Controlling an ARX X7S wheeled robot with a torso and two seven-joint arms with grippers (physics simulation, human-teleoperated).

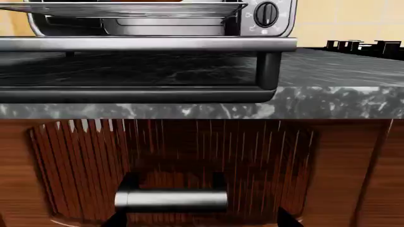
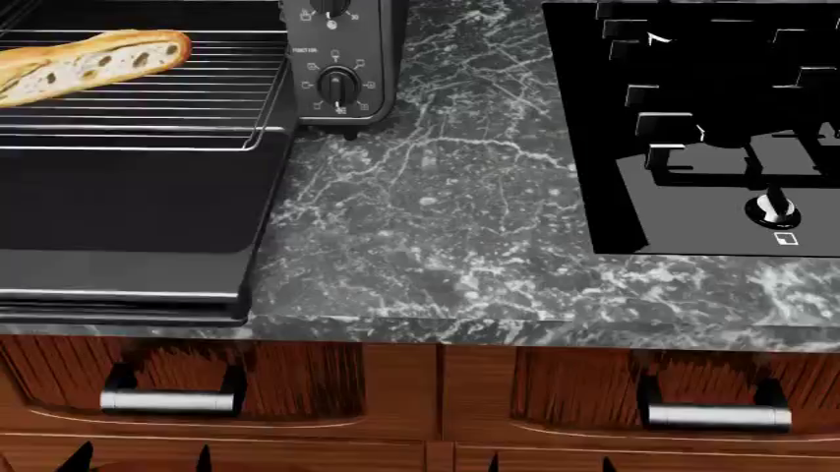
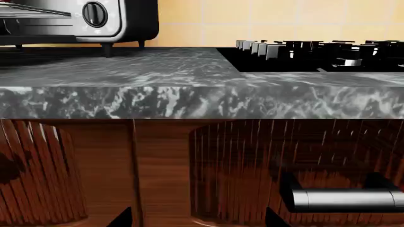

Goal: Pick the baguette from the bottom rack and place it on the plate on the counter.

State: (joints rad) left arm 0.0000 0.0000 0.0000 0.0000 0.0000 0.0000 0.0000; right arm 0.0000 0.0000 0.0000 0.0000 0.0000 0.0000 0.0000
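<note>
Baguette [image 2: 82, 65] lies on pulled-out rack [image 2: 145, 98], far left of head view. Plate not visible. Both arms low, facing drawers; finger state: we cannot tell. We advise: raise left arm above table [image 2: 434, 226] edge, approach loaf from above, grip mid-length.

Oven [image 2: 334, 59]: on the counter [image 2: 434, 226], at the left of the head view, door [image 2: 125, 246] folded down over the front edge.
Rack [image 2: 145, 108]: pulled out over the open door.
Baguette [image 2: 86, 64]: lying on the rack, toward its back left (left end cut off by the head view).
Cooktop [image 2: 709, 128]: set in the counter, right of the oven.
Drawer handles: 2 below the counter's front edge, 1 left [image 2: 171, 400], 1 right [image 2: 718, 415].
</note>
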